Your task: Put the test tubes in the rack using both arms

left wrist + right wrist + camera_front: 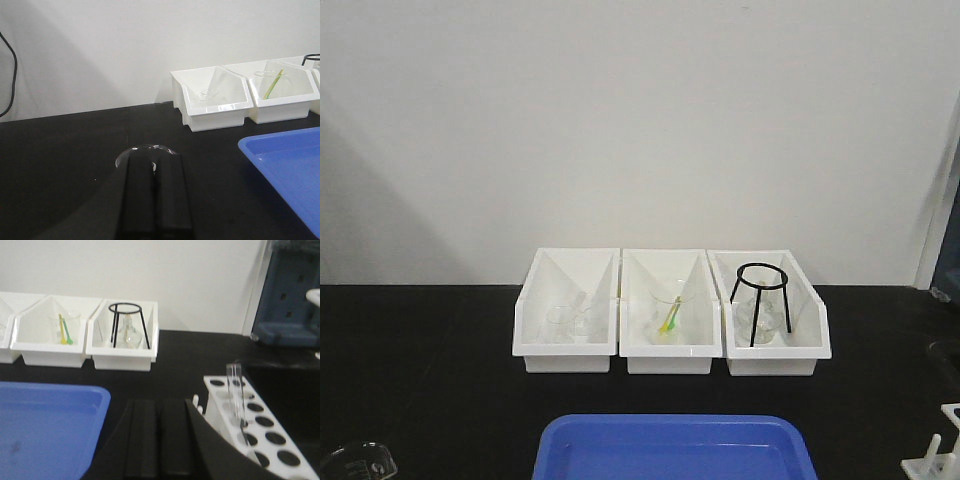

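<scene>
Tube [235, 390] upright in rack [265, 427]: thin glass, light, slippery, fragile; grip mid-wall gently. Right claw [157, 440] and left claw [154, 200]: fingers together, empty.

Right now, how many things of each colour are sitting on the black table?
White open-fronted plastic bins: 3
White plastic test tube rack: 1
Blue plastic tray: 1
Black wire tripod ring: 1
Clear glass test tube standing in the rack: 1
Clear glass dish: 1
Total: 8
</scene>
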